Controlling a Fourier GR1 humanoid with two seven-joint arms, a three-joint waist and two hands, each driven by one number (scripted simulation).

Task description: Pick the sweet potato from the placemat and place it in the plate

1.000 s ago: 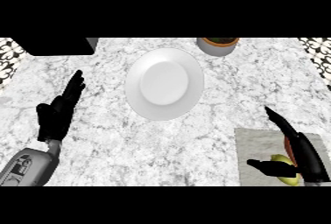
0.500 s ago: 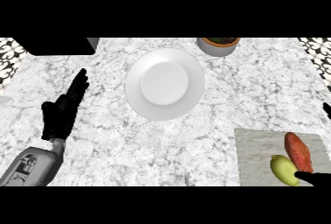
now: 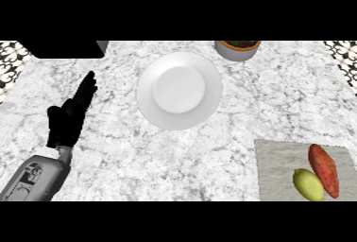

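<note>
An orange-red sweet potato (image 3: 325, 169) lies on the grey placemat (image 3: 279, 160) at the lower right, touching a yellow-green fruit (image 3: 307, 184) on its left. The white plate (image 3: 179, 90) sits in the middle of the marble counter, well up and left of the placemat, with nothing on it. My left hand (image 3: 67, 118) rests open at the left side, fingers straight and pointing up. The right hand is nowhere in the view.
A grey pot with a brown rim (image 3: 238, 48) stands just beyond the plate's upper right. A black block (image 3: 66, 48) lies at the top left. Patterned surfaces (image 3: 12, 61) flank the counter's far corners.
The right hand, which lay over the placemat's items a second ago, has drawn back out of the lower right edge, uncovering the sweet potato and the fruit. The left hand has stayed put.
</note>
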